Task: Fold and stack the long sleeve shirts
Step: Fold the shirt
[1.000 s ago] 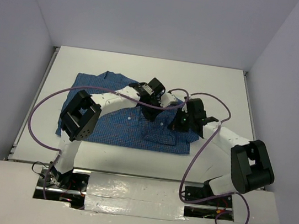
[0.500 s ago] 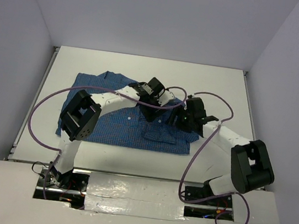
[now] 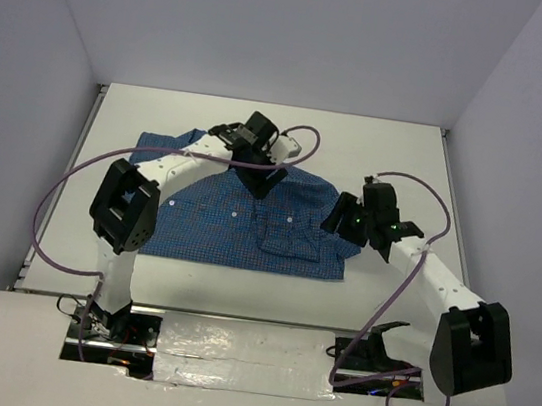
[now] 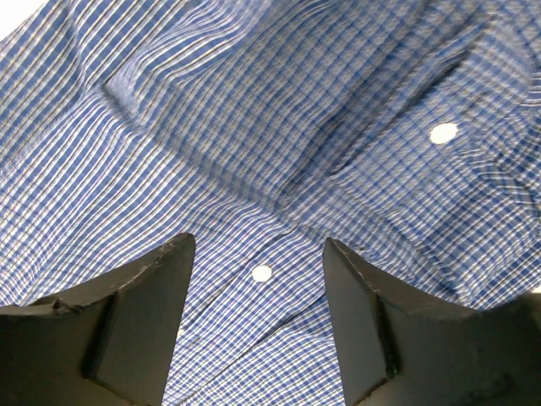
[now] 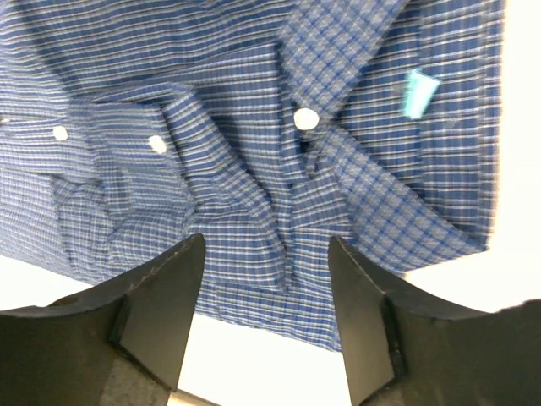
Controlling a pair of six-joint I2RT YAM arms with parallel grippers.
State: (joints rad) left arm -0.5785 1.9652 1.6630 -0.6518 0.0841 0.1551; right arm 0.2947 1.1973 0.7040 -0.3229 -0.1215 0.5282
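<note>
Top external view shows the shirt (image 3: 237,227) lying partly folded at the middle of the white worktop (image 3: 408,162). Left claw (image 3: 260,183) hangs over the shirt's far part, fingers spread, gripping nothing; its wrist view shows checked cloth and a button (image 4: 262,273) below the gap. Right claw (image 3: 337,222), also spread and empty, hovers above the collar (image 5: 372,101) near the shirt's right edge

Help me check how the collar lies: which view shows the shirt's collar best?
Right wrist: the collar sits close up, its button and teal label clear. Top external shows the whole shirt, the collar end too small for detail. Left wrist shows only checked cloth and buttons.
</note>
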